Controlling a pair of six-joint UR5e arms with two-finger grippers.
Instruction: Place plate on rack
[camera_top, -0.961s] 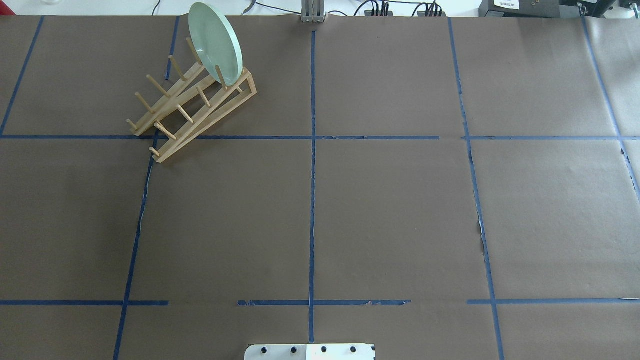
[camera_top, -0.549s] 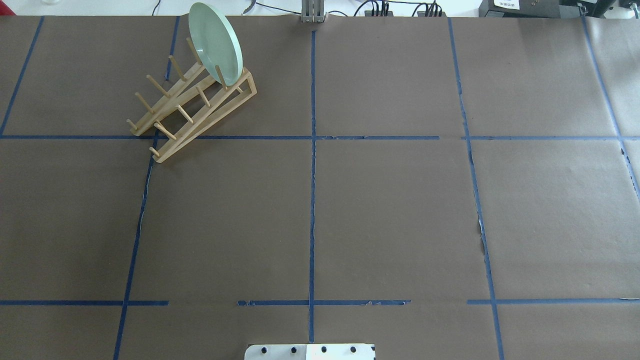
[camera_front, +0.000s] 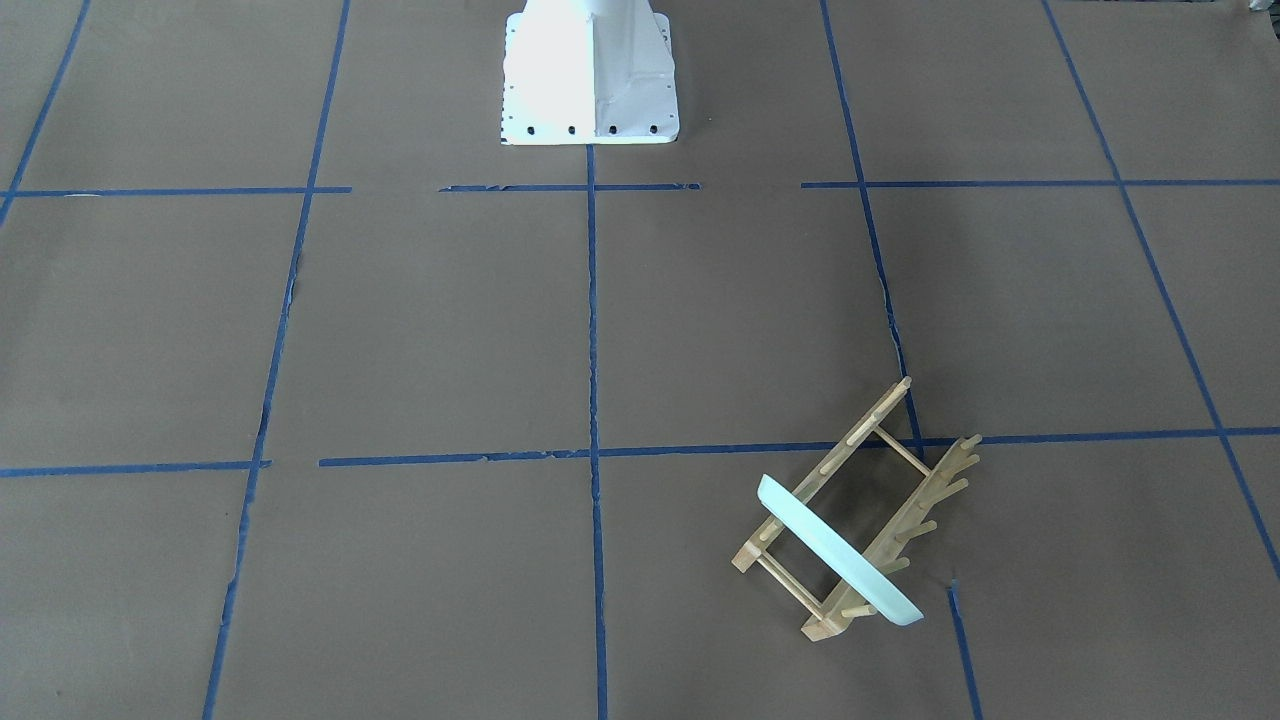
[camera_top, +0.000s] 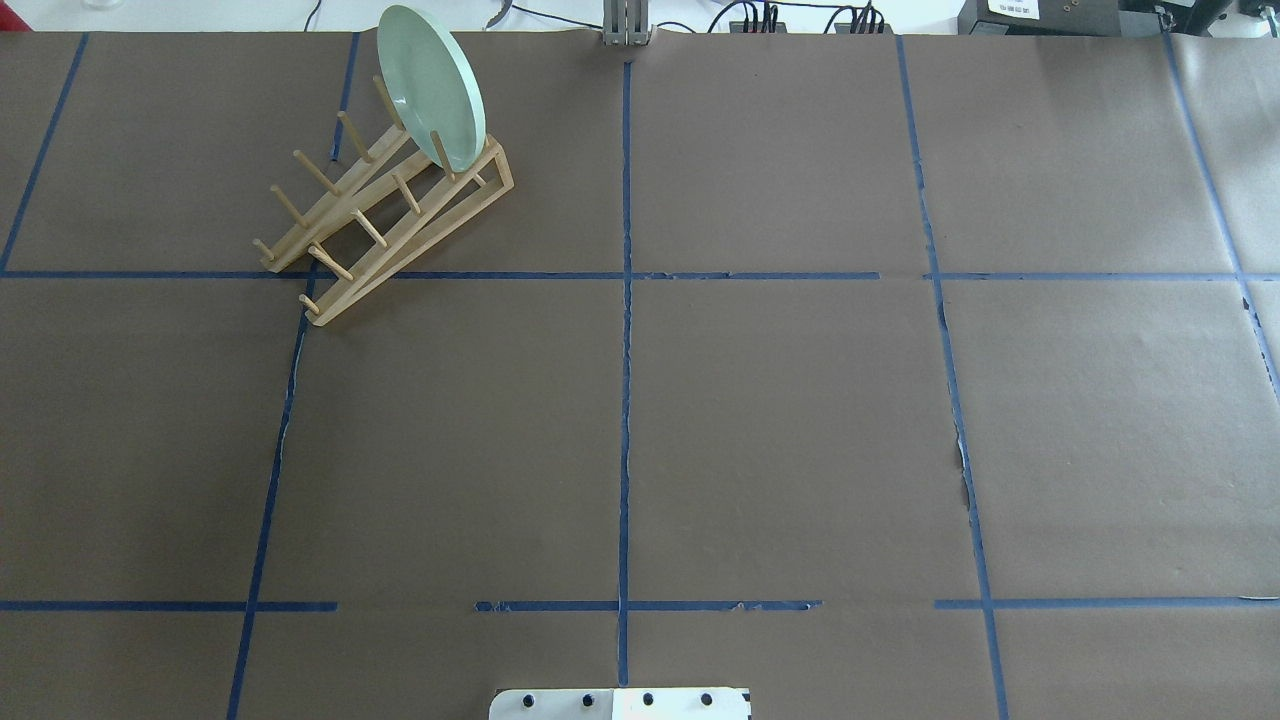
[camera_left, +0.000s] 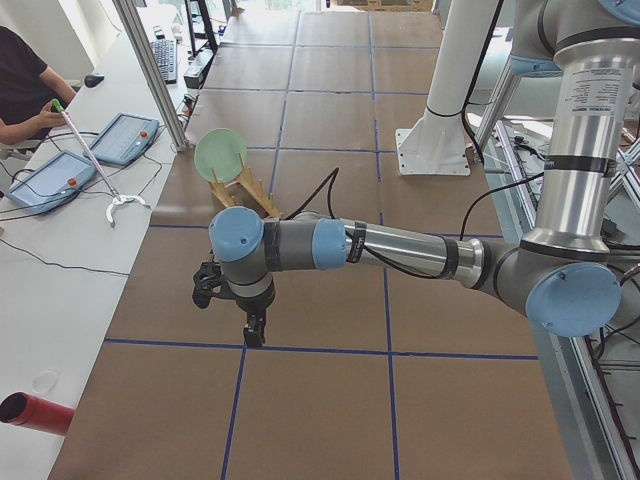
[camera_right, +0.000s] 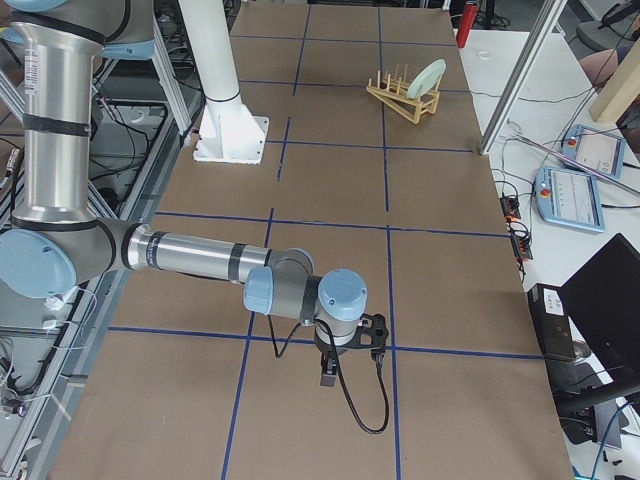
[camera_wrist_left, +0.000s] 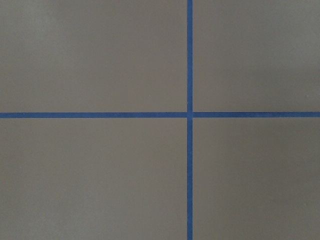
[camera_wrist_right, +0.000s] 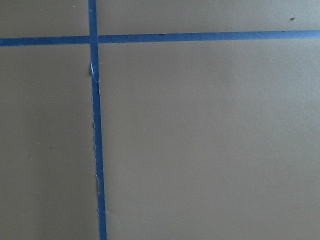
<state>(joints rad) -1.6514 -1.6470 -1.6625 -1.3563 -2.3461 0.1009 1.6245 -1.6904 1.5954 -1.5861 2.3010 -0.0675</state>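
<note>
The pale mint-green plate (camera_top: 430, 85) stands on edge between the pegs at the far end of the light-wood rack (camera_top: 497, 170), at the table's far left. Both also show in the front view, the plate (camera_front: 835, 555) in the rack (camera_front: 820, 625), and small in the side views. No gripper shows in the overhead or front view. The left gripper (camera_left: 255, 330) hangs well above the paper near the table's left end, far from the rack (camera_left: 240, 190). The right gripper (camera_right: 328, 375) hangs low near the right end. I cannot tell whether either is open or shut. Both wrist views show only brown paper and blue tape.
Brown paper with a blue tape grid covers the table. The white robot base (camera_front: 590, 90) stands at the near middle edge. A metal post (camera_top: 625, 25) and cables lie past the far edge. An operator's desk with tablets (camera_left: 125, 135) and a red cylinder (camera_left: 35, 412) lie beside the table.
</note>
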